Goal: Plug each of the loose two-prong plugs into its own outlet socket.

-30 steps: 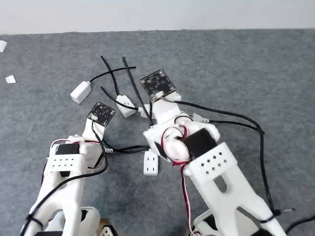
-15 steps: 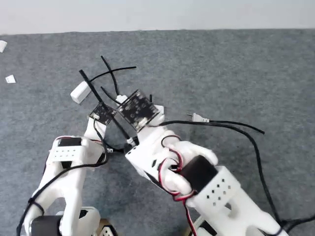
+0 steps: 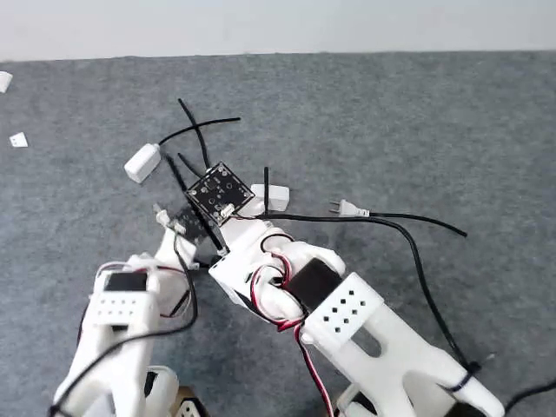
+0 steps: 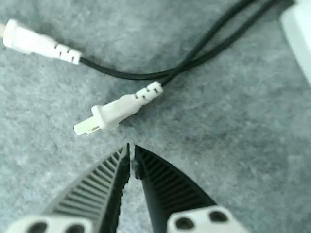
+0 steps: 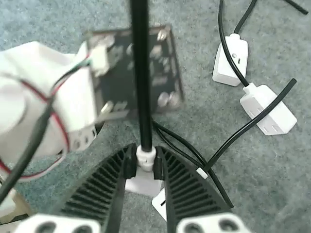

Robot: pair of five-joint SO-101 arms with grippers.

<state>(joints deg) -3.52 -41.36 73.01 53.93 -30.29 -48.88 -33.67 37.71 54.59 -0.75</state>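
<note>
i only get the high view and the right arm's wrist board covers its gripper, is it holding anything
observer: yes, the right gripper is shut on a white held plug, whose black cord leads away between the fingers
operator: ok and the left one
observer: the left gripper is shut and empty; a loose plug lies on the grey carpet just beyond its tips, not touching them
</note>
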